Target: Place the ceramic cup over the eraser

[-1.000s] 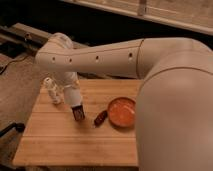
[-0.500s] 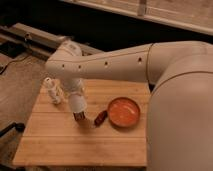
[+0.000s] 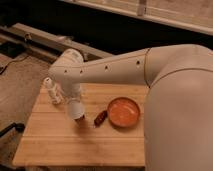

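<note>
Arm bent down; gripper (image 3: 76,107) over table (image 3: 60,142).

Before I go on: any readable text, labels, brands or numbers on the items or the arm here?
No readable text anywhere in this view.
Ceramic cup: plain white, no marking, at the end of the arm where the claw is, low over the wooden table.
White bottle: no legible label.
Orange bowl: unmarked.
Reddish-brown stick: unmarked.
Arm: only dark dots, no lettering.
</note>
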Controlling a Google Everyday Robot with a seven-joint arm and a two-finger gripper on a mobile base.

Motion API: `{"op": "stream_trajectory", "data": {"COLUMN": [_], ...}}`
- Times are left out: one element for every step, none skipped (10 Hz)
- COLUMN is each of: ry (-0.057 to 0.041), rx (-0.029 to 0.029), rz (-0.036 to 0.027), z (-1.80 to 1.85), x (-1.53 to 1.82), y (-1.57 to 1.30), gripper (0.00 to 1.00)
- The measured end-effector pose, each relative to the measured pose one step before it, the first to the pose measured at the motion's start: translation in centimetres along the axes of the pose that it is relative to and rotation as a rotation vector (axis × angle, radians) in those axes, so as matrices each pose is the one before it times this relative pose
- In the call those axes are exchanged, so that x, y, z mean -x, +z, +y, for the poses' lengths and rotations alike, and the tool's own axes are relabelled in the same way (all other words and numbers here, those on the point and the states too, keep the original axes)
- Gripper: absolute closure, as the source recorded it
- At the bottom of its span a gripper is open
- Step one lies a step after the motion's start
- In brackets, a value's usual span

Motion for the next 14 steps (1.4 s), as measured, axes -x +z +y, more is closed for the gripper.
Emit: {"op": "stream_trajectory", "data": {"ry": [0.00243,0.00442,0.00111,-0.00046,0.00084,0.00154,0.00162,0.00265,0.00407,0.00327,0.00477,0.00299,0.00504,0.00636], "rx": [0.00613,0.01098,0.00495,0.00187,0.00093,0.00134,0.00157,-0.00058,-0.00558,-0.00804,-0.01579,-0.01343,-0.02035,-0.01859], "rz": [0.00652,0.01153,0.00717,0.00840,0.00576,0.00558,0.00364,0.00537,0.00768,0.00577,0.00716,-0.00140,-0.00592,-0.00437], "z": [0.140,0.302,0.234,0.232,0.136,0.108,0.111,0.105,-0.011,-0.042,-0.057,0.003,-0.008,-0.165], "x": [-0.136,-0.152,-0.017,0.060,0.165,0.199,0.155,0.113,0.017,-0.080,-0.266,-0.150,-0.165,-0.205], "y": [0.513,1.002,0.649,0.878,0.651,0.686,0.429,0.589,0.759,0.613,1.029,0.338,0.038,-0.047], "gripper": [0.98,0.98,0.98,0.98,0.98,0.98,0.98,0.92,0.81,0.73,0.61,0.52,0.41,0.35]}}
